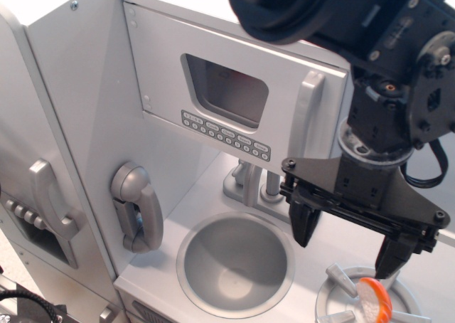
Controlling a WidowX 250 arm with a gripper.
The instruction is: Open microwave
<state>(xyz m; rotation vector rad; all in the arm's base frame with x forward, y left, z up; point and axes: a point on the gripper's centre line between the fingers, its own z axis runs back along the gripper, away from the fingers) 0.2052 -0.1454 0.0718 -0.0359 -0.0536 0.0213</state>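
Observation:
The microwave (213,88) is the grey-white box at the top of the toy kitchen. Its flat grey door is closed, with a rounded dark window (226,89), a strip of small buttons (225,134) under it and a chunky vertical grey handle (307,117) at its right edge. My black gripper (348,245) is open and empty. It hangs below and to the right of the handle, above the counter, apart from the door. Its fingertips (304,229) point downward.
A grey toy phone handset (138,208) hangs on the left wall. A round sink basin (234,262) sits in the counter with a grey faucet (250,181) behind it. A burner (366,302) with an orange-white item lies at bottom right. A larger door handle (53,198) is at far left.

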